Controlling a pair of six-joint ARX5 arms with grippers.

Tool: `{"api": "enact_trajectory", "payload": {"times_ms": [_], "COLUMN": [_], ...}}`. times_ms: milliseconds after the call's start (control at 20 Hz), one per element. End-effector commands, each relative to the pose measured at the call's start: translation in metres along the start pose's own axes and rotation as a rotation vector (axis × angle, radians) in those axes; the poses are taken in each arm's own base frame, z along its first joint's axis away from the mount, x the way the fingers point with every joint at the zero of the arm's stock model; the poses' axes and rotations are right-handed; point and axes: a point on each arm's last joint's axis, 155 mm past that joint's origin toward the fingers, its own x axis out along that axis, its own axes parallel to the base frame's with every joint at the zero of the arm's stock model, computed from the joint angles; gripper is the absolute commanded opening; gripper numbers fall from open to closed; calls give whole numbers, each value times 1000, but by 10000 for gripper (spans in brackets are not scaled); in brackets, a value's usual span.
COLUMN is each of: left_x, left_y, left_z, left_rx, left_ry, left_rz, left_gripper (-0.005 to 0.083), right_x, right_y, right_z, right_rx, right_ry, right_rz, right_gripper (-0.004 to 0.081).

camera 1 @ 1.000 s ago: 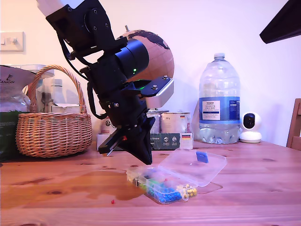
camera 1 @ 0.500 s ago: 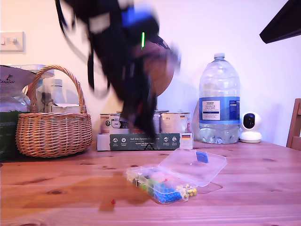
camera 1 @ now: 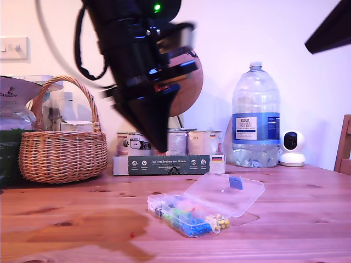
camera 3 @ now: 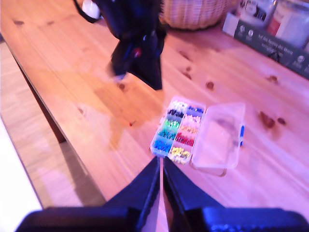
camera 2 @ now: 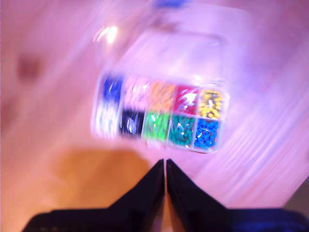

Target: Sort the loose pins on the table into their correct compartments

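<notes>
First tool (camera 1: 156,143) clenched, above box (camera 1: 189,215); second tool (camera 3: 161,164) clenched; box lengthwise toward exterior view's right.

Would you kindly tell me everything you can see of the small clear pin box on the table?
The pin box is a small, clear plastic case lying flat on the wooden table. Its hinged lid is folded fully open beside the tray and carries a blue sticker. The tray is divided into two rows of five compartments holding pins sorted by colour: blue, pink, orange, red, yellow, white, black and greens. Nothing grips it; my first tool hangs above, shut.
</notes>
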Motion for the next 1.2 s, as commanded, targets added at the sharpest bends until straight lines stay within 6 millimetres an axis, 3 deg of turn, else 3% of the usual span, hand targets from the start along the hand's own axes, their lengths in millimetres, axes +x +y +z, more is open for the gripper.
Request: {"api": "enact_trajectory", "payload": {"times_ms": [0,300,600,950,1150], "left_x": [7,10,35,46,47], "left_y": [1,0,-1,-1,4], "left_z": [-7,-4,-23,-54,-64], "left_rx": [-167,-315,-355,-412,-439], "left_ry": [28,15,105,224,253], "left_rz": [6,18,47,100,149], "left_gripper": [-24,-24,-24,-9,137], "right_x": [6,27,47,49,49], "right_y": [2,16,16,16,16], "right_z": [-7,-17,-26,-28,-28], "right_rx": [19,38,69,70,70], "right_ry": [34,105,161,173,170], "right_rz": [9,99,107,108,109], "right_gripper": [-13,-13,-13,-13,-13]}}
